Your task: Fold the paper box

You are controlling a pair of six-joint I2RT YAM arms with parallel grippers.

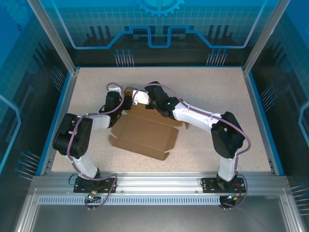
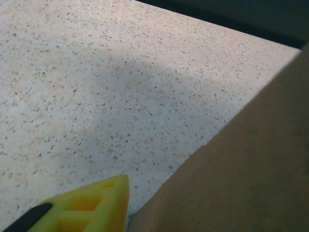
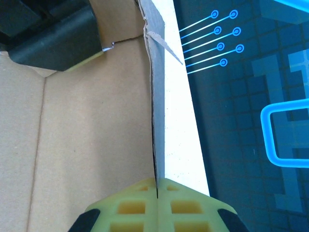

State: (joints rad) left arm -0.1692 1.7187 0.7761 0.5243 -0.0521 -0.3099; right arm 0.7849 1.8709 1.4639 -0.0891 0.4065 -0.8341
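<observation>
Right wrist view: the right gripper [image 3: 158, 193] is pinched on an upright wall of the paper box [image 3: 87, 135], with the base panel lying to its left. The pinch should be firm and the wall vertical. The left gripper [image 1: 123, 102], at the wall's far end, is apart.

A speckled beige table [image 1: 217, 96] sits inside blue circuit-patterned walls [image 1: 159, 24].

Remote check, my view of the rig | left arm [image 1: 79, 140] and right arm [image 1: 224, 137]: white links, bulky black joint housings | purple cables [image 1: 248, 140] looped along both | black base plates [image 1: 94, 183] | right fingers [image 3: 130, 210]: yellow, moulded square pockets, black trim | left finger [image 2: 91, 208]: same yellow, black edge.
</observation>
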